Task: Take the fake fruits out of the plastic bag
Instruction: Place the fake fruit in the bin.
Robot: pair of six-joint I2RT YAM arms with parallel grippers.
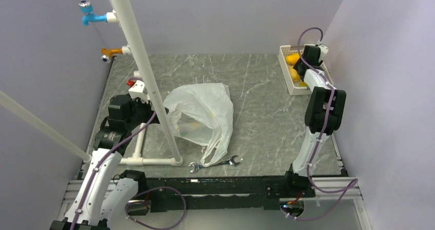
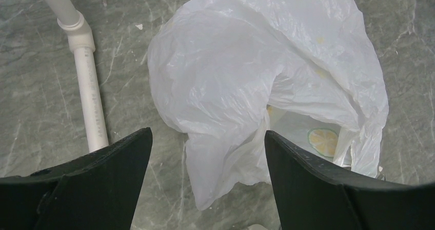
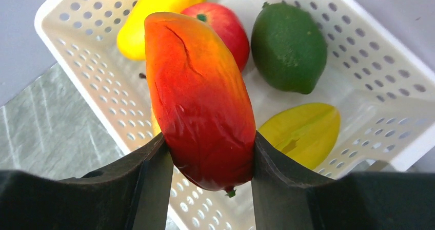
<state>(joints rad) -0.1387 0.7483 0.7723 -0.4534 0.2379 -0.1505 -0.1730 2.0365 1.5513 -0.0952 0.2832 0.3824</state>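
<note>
The plastic bag (image 1: pixel 202 114) lies crumpled mid-table; in the left wrist view it (image 2: pixel 256 71) shows a lemon-slice print and something yellow inside. My left gripper (image 2: pixel 208 148) is open and empty, above the bag's near edge; in the top view it (image 1: pixel 139 92) sits left of the bag, behind the white pipe. My right gripper (image 3: pixel 208 153) is opening around a red-orange mango (image 3: pixel 197 96) over the white lattice basket (image 3: pixel 374 60). In the basket lie a green lime (image 3: pixel 288 46), a red apple (image 3: pixel 221 24), a yellow fruit (image 3: pixel 154 9) and a yellow-green starfruit piece (image 3: pixel 302 132).
A white pipe frame (image 1: pixel 146 76) stands at the left, its base bar beside the bag (image 2: pixel 90 96). A wrench (image 1: pixel 215 163) lies on the table near the bag's front. The basket (image 1: pixel 290 73) sits at the far right by the wall. Blue and orange taps (image 1: pixel 95 18) are on the white pipe frame.
</note>
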